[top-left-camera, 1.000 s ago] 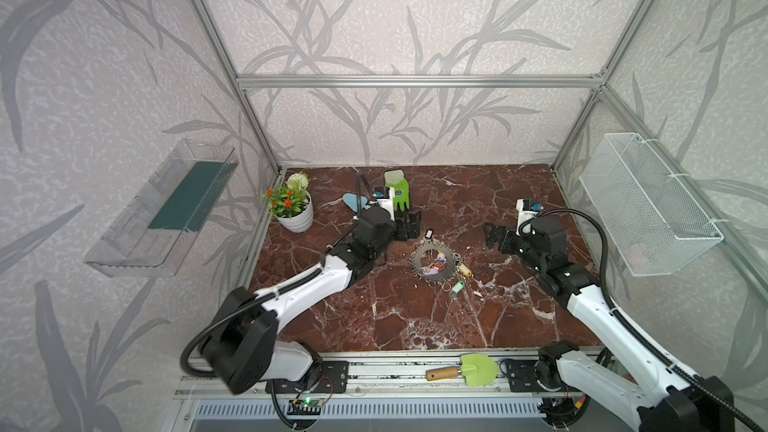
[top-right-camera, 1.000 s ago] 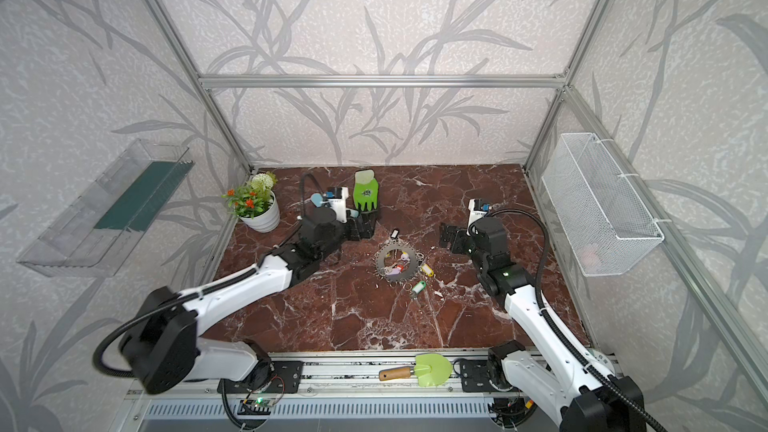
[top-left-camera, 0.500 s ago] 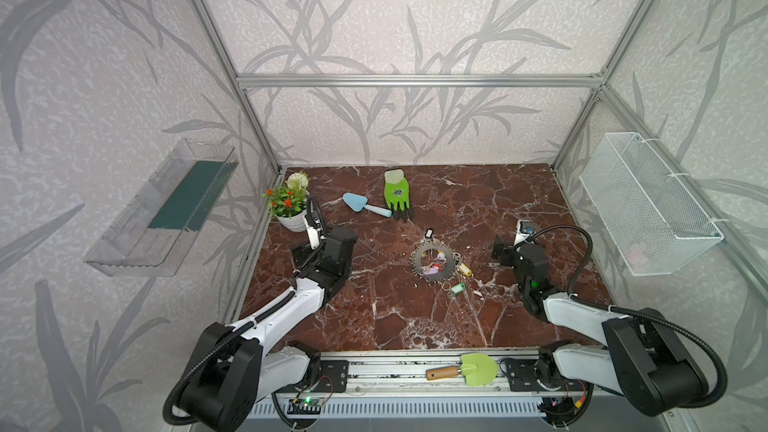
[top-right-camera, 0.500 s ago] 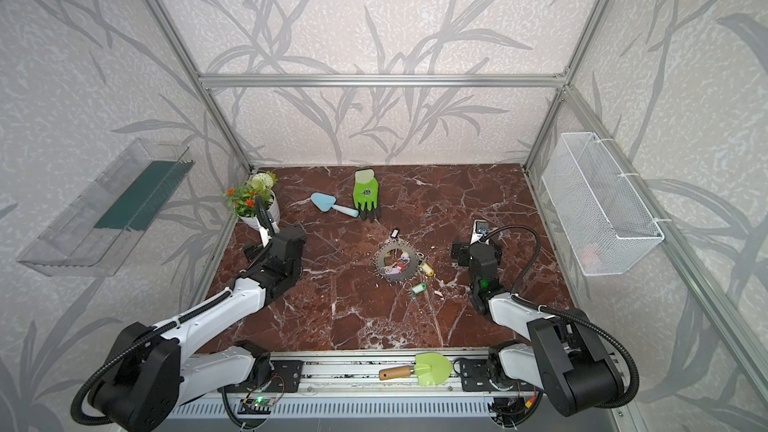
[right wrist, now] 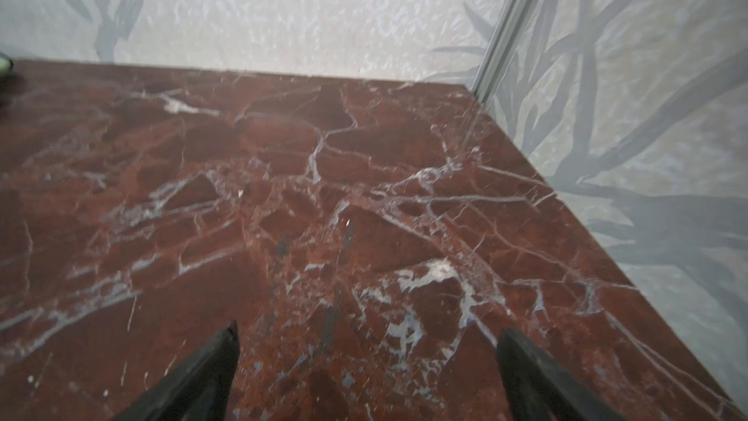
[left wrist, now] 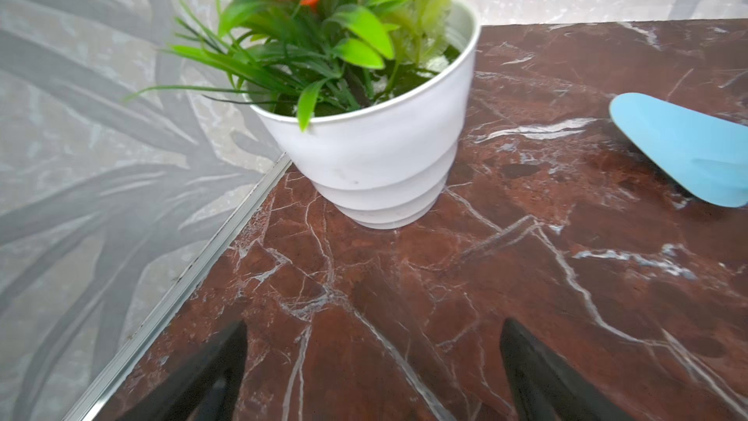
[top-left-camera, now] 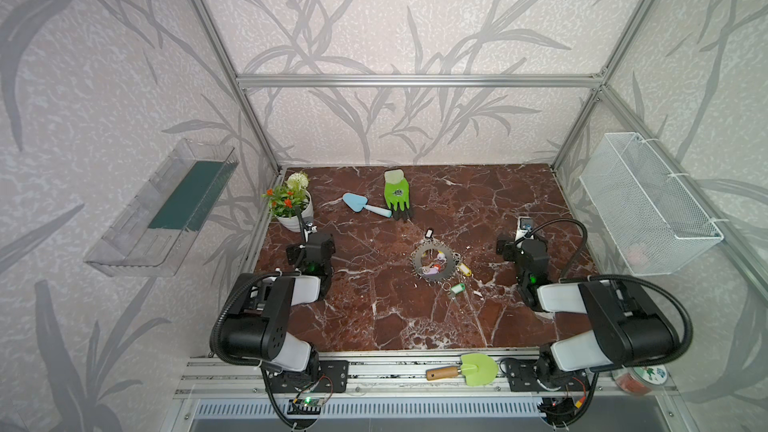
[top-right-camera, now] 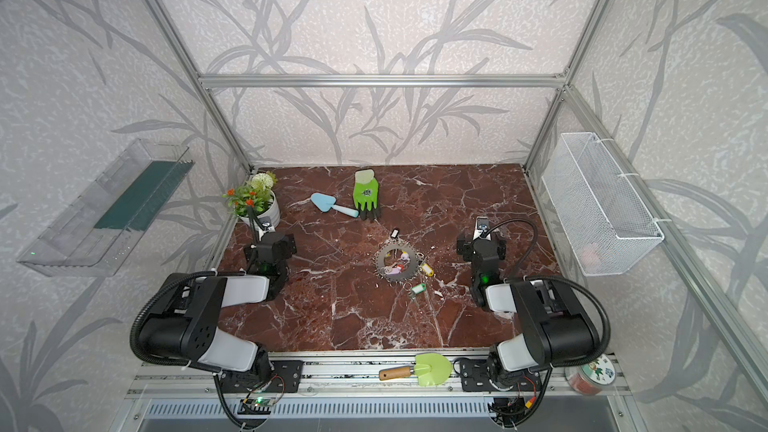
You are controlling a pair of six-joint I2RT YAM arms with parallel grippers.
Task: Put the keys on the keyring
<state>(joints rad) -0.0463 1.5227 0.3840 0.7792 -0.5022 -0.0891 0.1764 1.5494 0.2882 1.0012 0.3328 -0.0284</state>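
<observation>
Though parked well aside, noted left gripper (left wrist: 372, 330) and right gripper (right wrist: 368, 328) spread wide, empty. Located large flat grey notched metal keyring (top-left-camera: 417, 260) mid-table between them, small coloured plastic-tagged keys (top-left-camera: 457, 288) in and beside it. Risk of skidding tags, shoving keyring when pinching against slick red-brown marble tabletop (top-left-camera: 374, 313).

Flowerpot (top-left-camera: 296, 213), blue trowel (top-left-camera: 356, 202) and green glove (top-left-camera: 397, 195) rest on marble tabletop (top-left-camera: 498, 201).

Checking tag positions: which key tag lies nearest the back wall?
The black tag, beyond the keyring; the yellow tag and green tag lie nearer the front.
</observation>
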